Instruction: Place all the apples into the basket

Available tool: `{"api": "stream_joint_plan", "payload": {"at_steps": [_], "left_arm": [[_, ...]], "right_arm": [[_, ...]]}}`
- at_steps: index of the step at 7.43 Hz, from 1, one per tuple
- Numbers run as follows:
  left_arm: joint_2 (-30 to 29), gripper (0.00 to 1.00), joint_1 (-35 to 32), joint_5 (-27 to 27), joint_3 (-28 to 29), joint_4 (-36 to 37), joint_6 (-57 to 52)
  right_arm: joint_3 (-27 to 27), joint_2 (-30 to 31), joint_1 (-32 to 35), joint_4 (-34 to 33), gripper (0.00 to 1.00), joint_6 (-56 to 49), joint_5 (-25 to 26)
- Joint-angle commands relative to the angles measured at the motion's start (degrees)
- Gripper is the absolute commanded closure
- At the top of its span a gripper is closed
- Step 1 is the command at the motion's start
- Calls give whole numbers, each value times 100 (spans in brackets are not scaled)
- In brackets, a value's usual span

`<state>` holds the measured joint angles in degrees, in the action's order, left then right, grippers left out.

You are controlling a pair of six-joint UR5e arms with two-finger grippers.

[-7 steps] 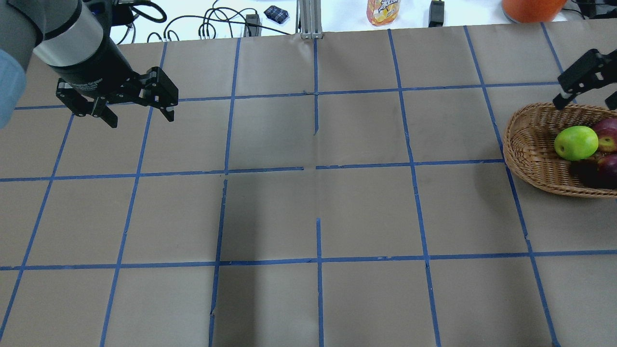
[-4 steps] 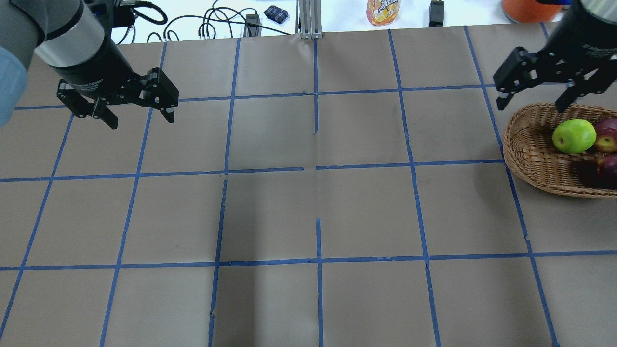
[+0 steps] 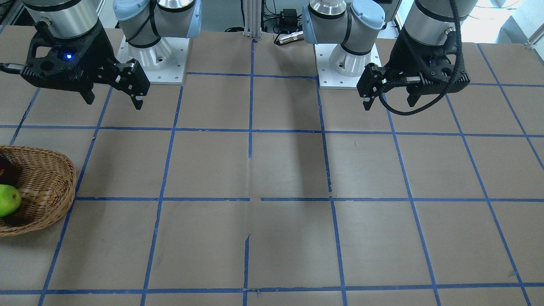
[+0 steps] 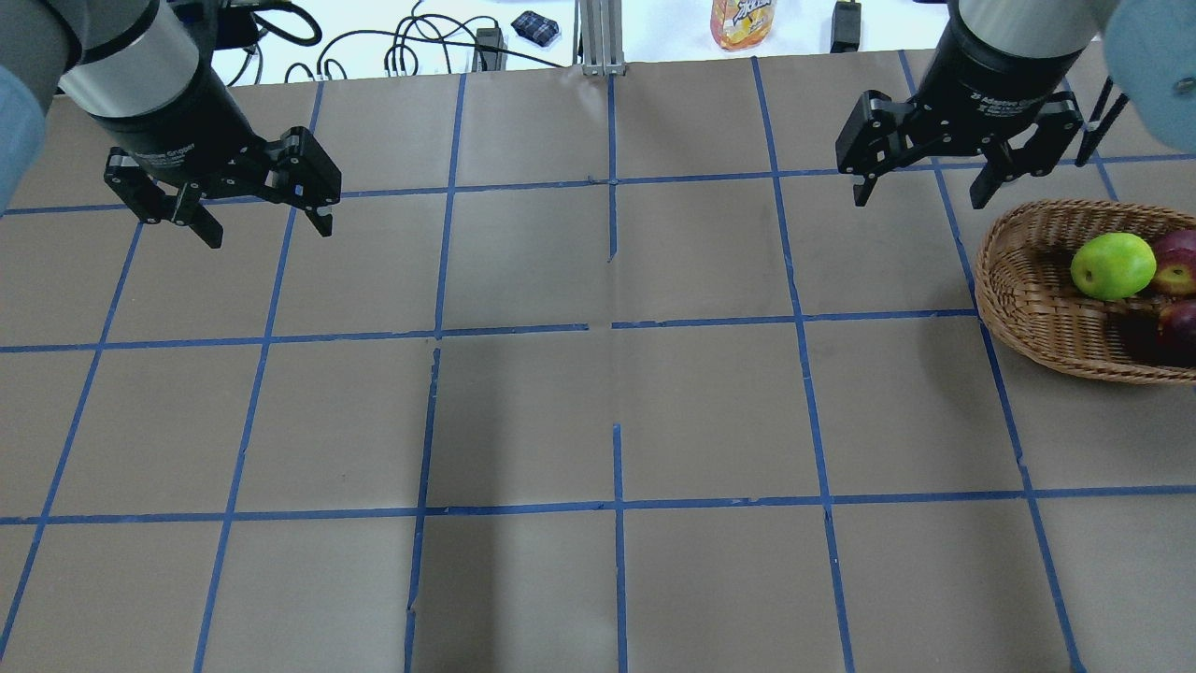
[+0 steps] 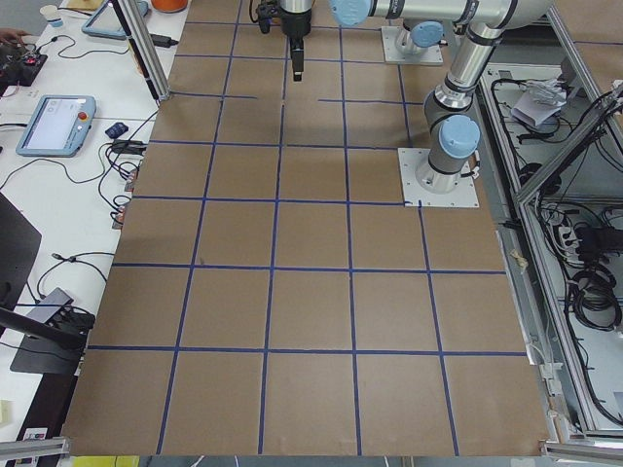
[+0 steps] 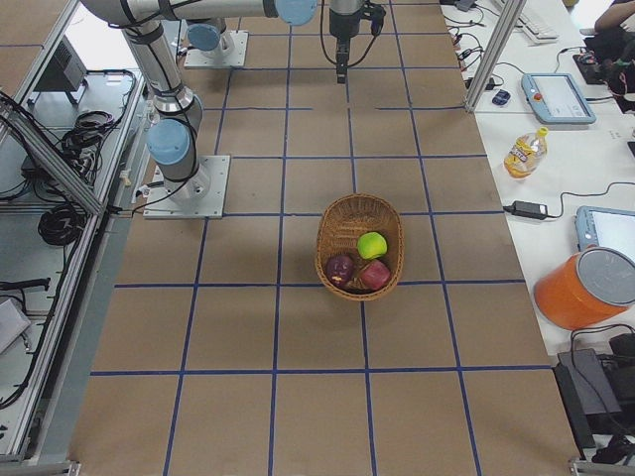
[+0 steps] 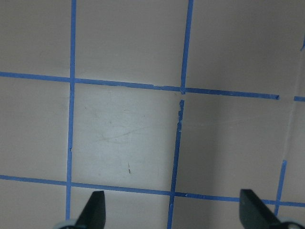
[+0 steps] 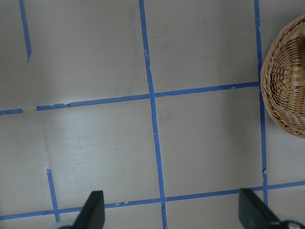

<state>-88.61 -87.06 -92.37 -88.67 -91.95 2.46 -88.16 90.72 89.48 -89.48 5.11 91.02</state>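
Observation:
The wicker basket lies on the table's right half. It holds all three apples: the yellow-green one, the red one and the maroon one. The exterior right view shows the basket with the green, maroon and red apples inside. My right gripper is open and empty, hovering to the left of the basket and beyond it. My left gripper is open and empty above the far left of the table. The right wrist view catches the basket's rim.
A juice bottle, cables and an aluminium post sit beyond the table's far edge. An orange bucket and tablets stand on the side bench. Blue tape grids the brown paper table top.
My right gripper has moved left from over the basket's far rim to a spot beside it. The green apple has shifted slightly in the basket. The left gripper has barely moved.

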Motion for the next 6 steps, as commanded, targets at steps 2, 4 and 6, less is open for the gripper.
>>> {"api": "stream_joint_plan", "payload": {"at_steps": [2,4,6], "left_arm": [[-25,0,-4,8,25,19,-27],[-7,0,-4,8,8,28,-35],[1,0,5,8,25,28,-27]], "right_arm": [[-9,8,17,-26,0,16,-14],[-17,34,8,-26,0,25,-14],[-9,16,25,-35,0,16,-14]]}}
